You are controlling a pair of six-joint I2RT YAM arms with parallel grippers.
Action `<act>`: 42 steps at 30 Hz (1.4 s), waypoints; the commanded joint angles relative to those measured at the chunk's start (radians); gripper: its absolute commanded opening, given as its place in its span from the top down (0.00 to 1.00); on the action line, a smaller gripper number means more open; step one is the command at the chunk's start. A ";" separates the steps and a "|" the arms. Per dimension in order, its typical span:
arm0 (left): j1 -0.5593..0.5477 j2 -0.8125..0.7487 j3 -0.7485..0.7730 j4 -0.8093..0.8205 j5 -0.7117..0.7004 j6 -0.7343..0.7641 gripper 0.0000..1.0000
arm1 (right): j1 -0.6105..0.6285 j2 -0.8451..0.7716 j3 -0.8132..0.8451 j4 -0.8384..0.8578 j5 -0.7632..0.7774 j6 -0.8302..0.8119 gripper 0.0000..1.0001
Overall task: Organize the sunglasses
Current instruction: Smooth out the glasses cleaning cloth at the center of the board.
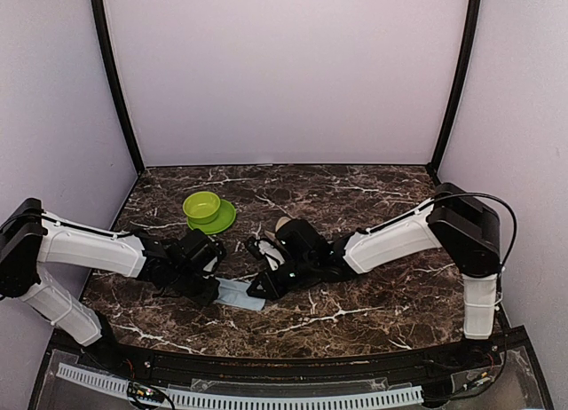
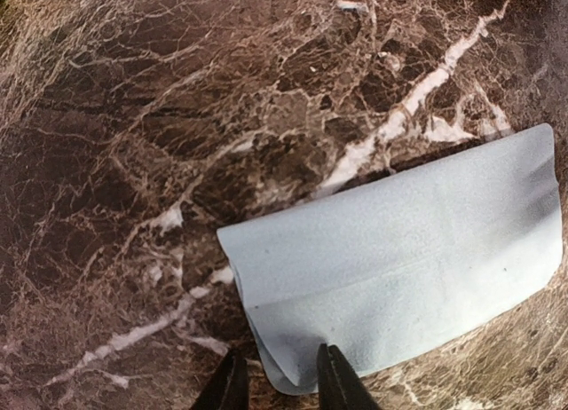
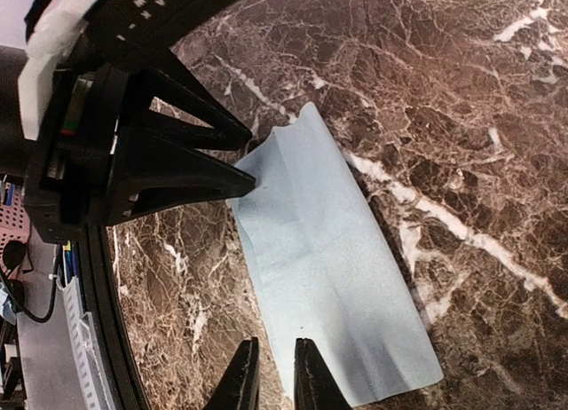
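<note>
Cloth (image 2: 417,259) pale blue, folded, flat

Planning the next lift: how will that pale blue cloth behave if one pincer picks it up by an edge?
The pale blue cloth looks thin and folded over itself, so it would probably droop and unfold. It lies flat with soft creases, suggesting it is very light. Pushed, it would likely bunch on the marble table rather than slide.

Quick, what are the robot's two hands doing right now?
Left hand: open, one finger over the edge of the blue cloth, nothing held.
Right hand: nearly shut at the cloth's edge; grip cannot be told.
</note>
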 commanded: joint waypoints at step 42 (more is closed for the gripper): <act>-0.006 -0.045 -0.018 -0.126 0.002 -0.004 0.73 | -0.020 0.077 0.021 -0.139 0.116 0.017 0.78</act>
